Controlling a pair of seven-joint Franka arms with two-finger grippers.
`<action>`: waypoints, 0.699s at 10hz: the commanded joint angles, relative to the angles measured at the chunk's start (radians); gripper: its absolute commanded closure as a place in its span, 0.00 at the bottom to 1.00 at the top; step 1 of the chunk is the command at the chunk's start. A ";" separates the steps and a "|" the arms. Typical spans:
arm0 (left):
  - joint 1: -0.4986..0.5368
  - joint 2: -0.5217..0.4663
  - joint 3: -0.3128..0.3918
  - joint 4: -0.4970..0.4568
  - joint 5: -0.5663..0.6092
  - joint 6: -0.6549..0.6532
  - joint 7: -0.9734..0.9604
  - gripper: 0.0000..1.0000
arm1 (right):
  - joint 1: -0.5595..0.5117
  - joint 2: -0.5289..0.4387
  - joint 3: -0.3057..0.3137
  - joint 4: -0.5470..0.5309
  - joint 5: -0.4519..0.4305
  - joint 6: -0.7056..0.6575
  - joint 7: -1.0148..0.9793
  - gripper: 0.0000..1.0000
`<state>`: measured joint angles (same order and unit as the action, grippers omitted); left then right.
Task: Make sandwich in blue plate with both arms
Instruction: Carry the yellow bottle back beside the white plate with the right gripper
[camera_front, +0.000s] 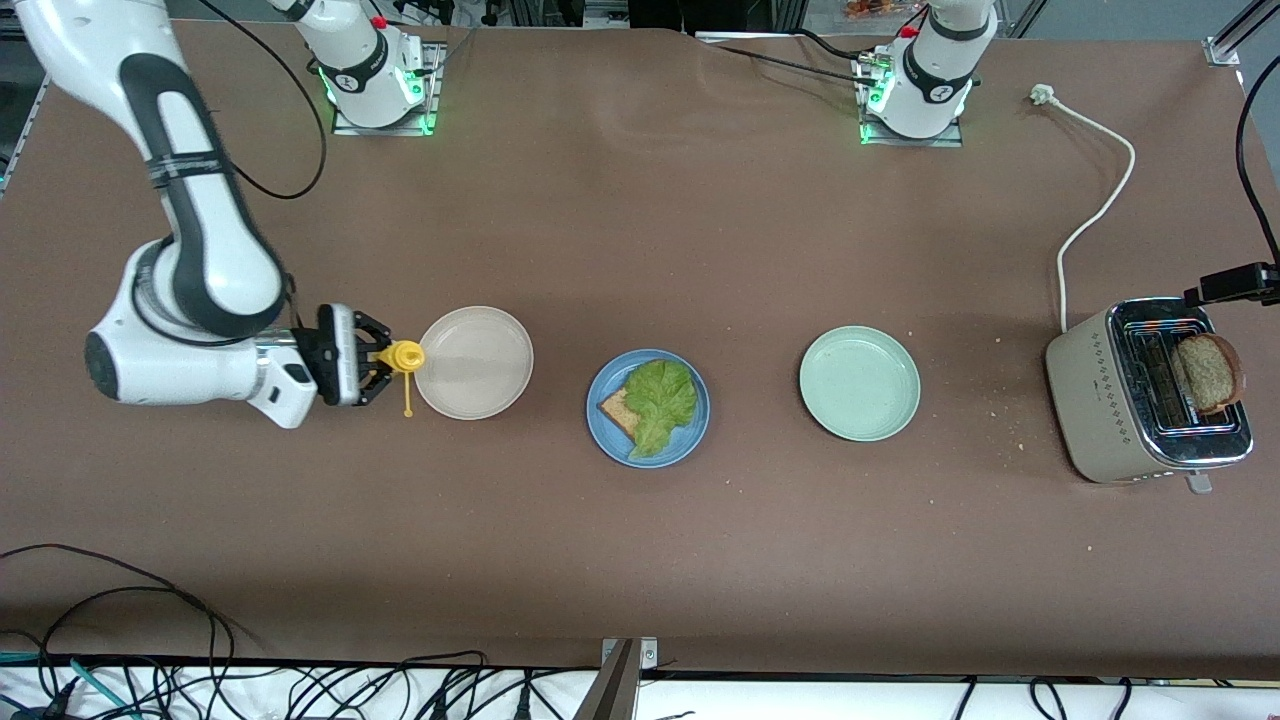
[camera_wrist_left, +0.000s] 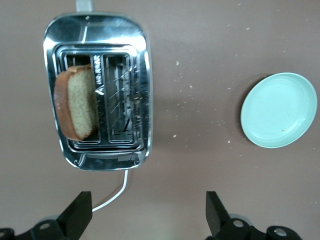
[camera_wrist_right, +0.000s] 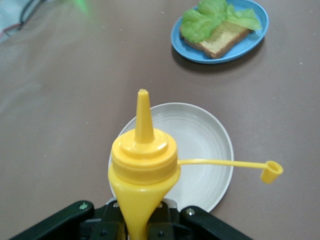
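The blue plate (camera_front: 600, 432) holds one slice of brown toast (camera_front: 617, 410) with a green lettuce leaf (camera_front: 660, 400) on top; they also show in the right wrist view (camera_wrist_right: 225, 40). A second toast slice (camera_front: 1208, 372) stands in a toaster slot (camera_wrist_left: 77, 102). My left gripper (camera_wrist_left: 148, 212) is open and empty, high over the toaster; only a black part of it (camera_front: 1235, 282) shows at the front view's edge. My right gripper (camera_front: 375, 357) is shut on a yellow squeeze bottle (camera_wrist_right: 145, 165), whose nozzle points over the beige plate's rim, its cap hanging open on its tether.
The beige plate (camera_front: 480, 385) sits toward the right arm's end, beside the blue plate. A pale green plate (camera_front: 858, 383) sits toward the left arm's end. The toaster (camera_front: 1110, 400) stands at that end, with a white cord (camera_front: 1100, 200) and crumbs around it.
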<state>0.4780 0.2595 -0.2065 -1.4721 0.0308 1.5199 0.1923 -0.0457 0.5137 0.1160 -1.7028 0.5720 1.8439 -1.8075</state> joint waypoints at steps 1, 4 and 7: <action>0.040 0.064 -0.007 0.006 0.081 -0.009 0.044 0.00 | -0.115 0.052 0.014 -0.029 0.119 -0.110 -0.272 0.94; 0.071 0.139 -0.007 0.003 0.144 -0.009 0.046 0.03 | -0.184 0.129 0.014 -0.028 0.172 -0.189 -0.406 0.94; 0.099 0.182 -0.008 0.009 0.222 0.037 0.073 0.04 | -0.223 0.183 0.011 -0.021 0.212 -0.224 -0.528 0.94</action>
<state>0.5496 0.4228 -0.2039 -1.4788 0.1968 1.5265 0.2234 -0.2357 0.6762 0.1161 -1.7334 0.7397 1.6570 -2.2579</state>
